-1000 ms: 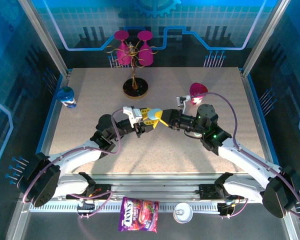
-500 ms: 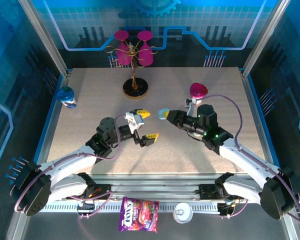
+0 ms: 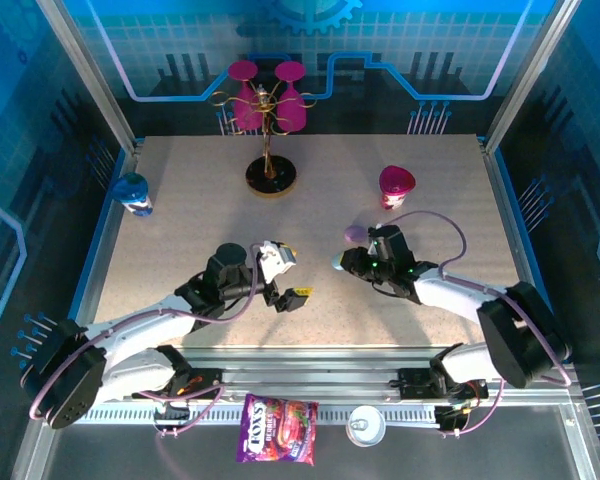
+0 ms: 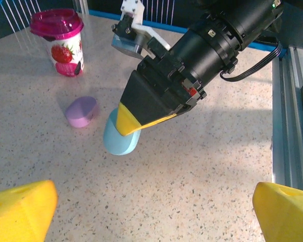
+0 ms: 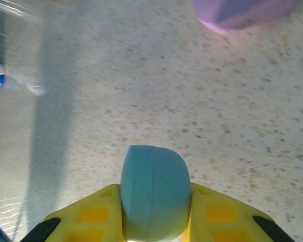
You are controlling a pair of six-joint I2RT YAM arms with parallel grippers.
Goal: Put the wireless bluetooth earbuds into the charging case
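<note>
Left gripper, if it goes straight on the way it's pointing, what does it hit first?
Most likely the light blue case pinched in the right gripper, almost dead ahead; depth is unclear, so the table could come first.

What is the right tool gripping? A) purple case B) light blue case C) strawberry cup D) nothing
B: the right wrist view shows the light blue case pinched in the right tool, while the purple case lies apart from it.
</note>
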